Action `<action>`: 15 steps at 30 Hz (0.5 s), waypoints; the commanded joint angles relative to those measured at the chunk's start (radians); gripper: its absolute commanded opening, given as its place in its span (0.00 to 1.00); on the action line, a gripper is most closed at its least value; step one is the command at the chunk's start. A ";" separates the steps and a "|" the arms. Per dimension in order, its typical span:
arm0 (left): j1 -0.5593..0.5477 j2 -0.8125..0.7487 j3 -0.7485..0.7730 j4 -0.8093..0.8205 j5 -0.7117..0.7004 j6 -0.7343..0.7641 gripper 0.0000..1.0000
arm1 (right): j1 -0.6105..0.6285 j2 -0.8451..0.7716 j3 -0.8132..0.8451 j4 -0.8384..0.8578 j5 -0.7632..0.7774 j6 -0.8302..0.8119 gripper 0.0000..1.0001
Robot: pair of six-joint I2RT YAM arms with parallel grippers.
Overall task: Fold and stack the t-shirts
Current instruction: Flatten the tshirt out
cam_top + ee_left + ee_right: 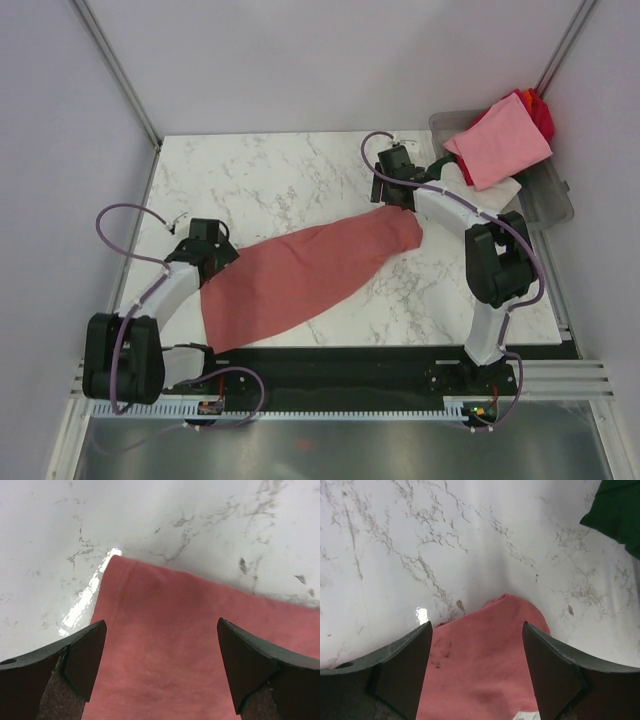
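Left end effector (160,645): you've got it released, jaws spread wide, nothing pinched. The fingers (82,655) are dark, blunt wedges.
Brick-red t-shirt (315,270): right under your left end effector and running away to the right one. It's a long band of soft matte cloth lying flat, broad at the left end and tapering toward the right.
Hem corner (115,557): just ahead of your left end effector. It's a crisp angle with a faint stitched edge down the side.
Right end effector (477,650): also released, jaws apart. The shirt's narrow end sits between them, and its rounded, slightly bunched tip pokes out just ahead.
Worktop (280,180): white marble pattern with grey veins, and glossy; you can see glare beside both end effectors.
Dark green t-shirt (617,510): ahead and off to the right in the right wrist view, apart from the brick-red cloth.
Light pink t-shirt (500,140): beyond your right end effector, a smooth squarish fold draped over the tub (555,200).
Bright red t-shirt (540,115): a sliver showing behind the pink one.
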 commanded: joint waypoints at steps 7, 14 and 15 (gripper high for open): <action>0.109 0.265 0.141 -0.053 0.059 -0.025 0.72 | -0.018 0.085 0.026 0.069 -0.043 0.031 0.67; 0.112 0.288 0.177 -0.051 0.110 -0.023 0.02 | -0.020 0.108 0.022 0.088 -0.037 0.029 0.16; 0.112 0.293 0.183 -0.051 0.113 -0.023 0.02 | -0.020 0.105 0.023 0.088 -0.037 0.031 0.07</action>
